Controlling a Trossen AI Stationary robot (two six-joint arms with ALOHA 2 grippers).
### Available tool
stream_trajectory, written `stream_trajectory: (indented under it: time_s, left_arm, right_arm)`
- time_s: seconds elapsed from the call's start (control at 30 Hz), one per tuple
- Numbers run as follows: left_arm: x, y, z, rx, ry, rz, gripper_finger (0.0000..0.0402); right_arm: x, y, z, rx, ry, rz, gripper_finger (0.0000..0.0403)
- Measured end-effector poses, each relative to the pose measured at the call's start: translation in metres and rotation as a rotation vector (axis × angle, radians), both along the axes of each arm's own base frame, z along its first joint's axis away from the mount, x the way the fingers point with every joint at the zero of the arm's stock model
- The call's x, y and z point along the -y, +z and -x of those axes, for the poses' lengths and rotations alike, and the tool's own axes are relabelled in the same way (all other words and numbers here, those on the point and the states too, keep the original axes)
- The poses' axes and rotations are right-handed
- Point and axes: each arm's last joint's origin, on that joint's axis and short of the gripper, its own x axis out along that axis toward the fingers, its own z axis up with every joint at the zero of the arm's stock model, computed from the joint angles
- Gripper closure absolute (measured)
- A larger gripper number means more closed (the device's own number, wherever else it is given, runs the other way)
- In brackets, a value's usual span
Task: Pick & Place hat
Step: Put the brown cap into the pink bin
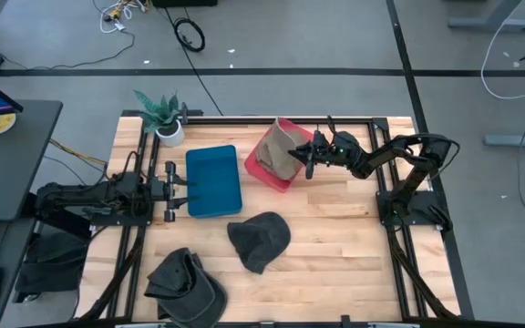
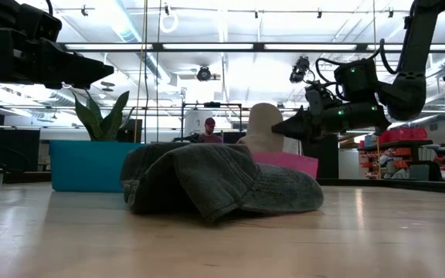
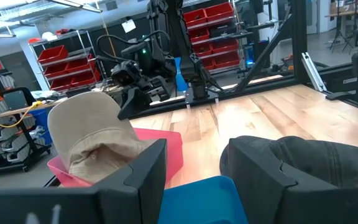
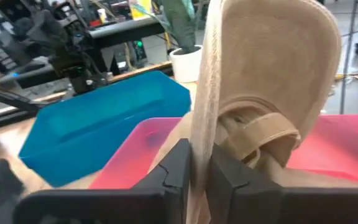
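A tan hat (image 1: 283,150) stands upright in a pink bin (image 1: 262,171) at the far middle of the table. It also shows in the low view (image 2: 263,127) and in the right wrist view (image 4: 272,81). My right gripper (image 1: 306,157) is shut on it at its right side. A dark grey hat (image 1: 259,239) lies on the table, nearer than the bins. My left gripper (image 1: 173,193) is open and empty at the left side of a blue bin (image 1: 214,180); its fingers stand apart in the left wrist view (image 3: 213,171). My right gripper pinches a stitched edge of the tan hat (image 4: 201,124) between its two fingers, the edge running up between them. The fingers come about level from the table's right side. The hat stands upright with its lower part inside the pink bin (image 4: 353,149).
A potted plant (image 1: 162,114) stands at the far left corner. Another dark hat (image 1: 185,282) lies at the near left edge. Bare wood lies at the table's near right. A person (image 2: 208,127) sits in the room beyond the table.
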Motion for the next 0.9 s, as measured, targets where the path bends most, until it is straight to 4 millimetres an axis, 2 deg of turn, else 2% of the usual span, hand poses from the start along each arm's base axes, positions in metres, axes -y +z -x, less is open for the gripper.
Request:
stream_trajectory:
  time_s: [0.13, 0.33, 0.57, 0.7, 0.9]
  left_arm:
    - [0.000, 0.000, 0.000, 0.000, 0.000, 0.000, 0.0225]
    - [0.000, 0.000, 0.000, 0.000, 0.000, 0.000, 0.0225]
    - [0.000, 0.000, 0.000, 0.000, 0.000, 0.000, 0.0225]
    - [0.000, 0.000, 0.000, 0.000, 0.000, 0.000, 0.0225]
    - [0.000, 0.000, 0.000, 0.000, 0.000, 0.000, 0.0225]
  right_arm:
    - [0.001, 0.004, 0.004, -0.035, -0.018, -0.006, 0.0331]
    - [0.001, 0.017, 0.014, -0.113, -0.088, -0.012, 0.0251]
    - [-0.006, 0.036, 0.036, -0.290, -0.292, 0.062, 0.0174]
    - [-0.010, 0.048, 0.047, -0.324, -0.406, 0.091, 0.0153]
    - [-0.017, 0.057, 0.048, -0.292, -0.416, 0.109, 0.0150]
